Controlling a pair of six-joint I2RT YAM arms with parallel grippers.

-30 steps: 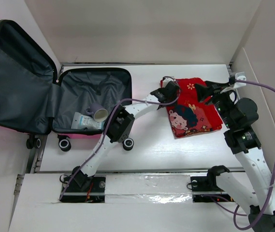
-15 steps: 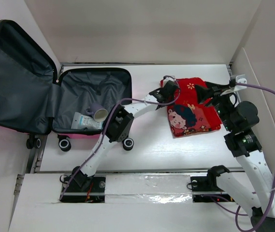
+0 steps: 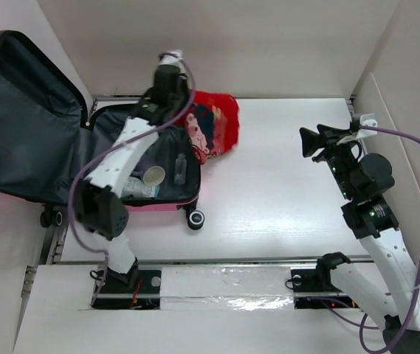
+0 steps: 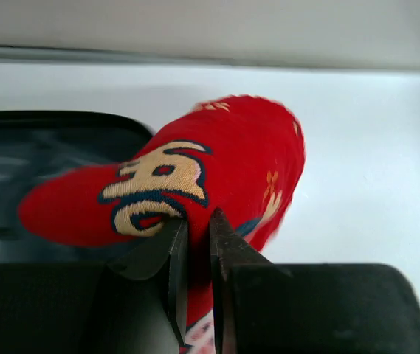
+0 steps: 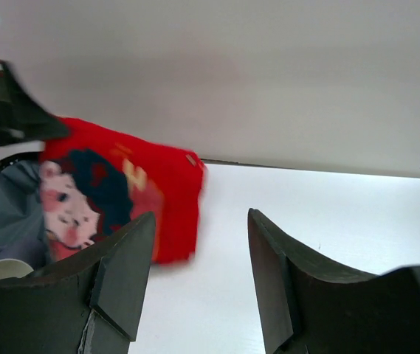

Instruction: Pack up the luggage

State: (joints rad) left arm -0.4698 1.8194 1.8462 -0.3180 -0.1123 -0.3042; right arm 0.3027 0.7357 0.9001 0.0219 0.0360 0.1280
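The luggage (image 3: 25, 140) lies open at the far left of the table (image 3: 283, 199); its base rests flat with the black wheels (image 3: 195, 219) toward me, and its lid tilts back to the left, grey lining showing and pink shell at the outer edge; in the base lie a cup (image 3: 153, 175), a small clear bottle (image 3: 180, 168) just right of it, and a white tube (image 3: 132, 188) beside the cup. My left claw (image 4: 193, 236) is clamped on the red cartoon cloth (image 3: 213, 125), fingers pinching a fold between them; the cloth hangs lifted at the base's right rim, part over the lining, part over the table. My right claw (image 5: 201, 215) hovers well apart on the right, fingers partly open, nothing between them, facing the cloth.
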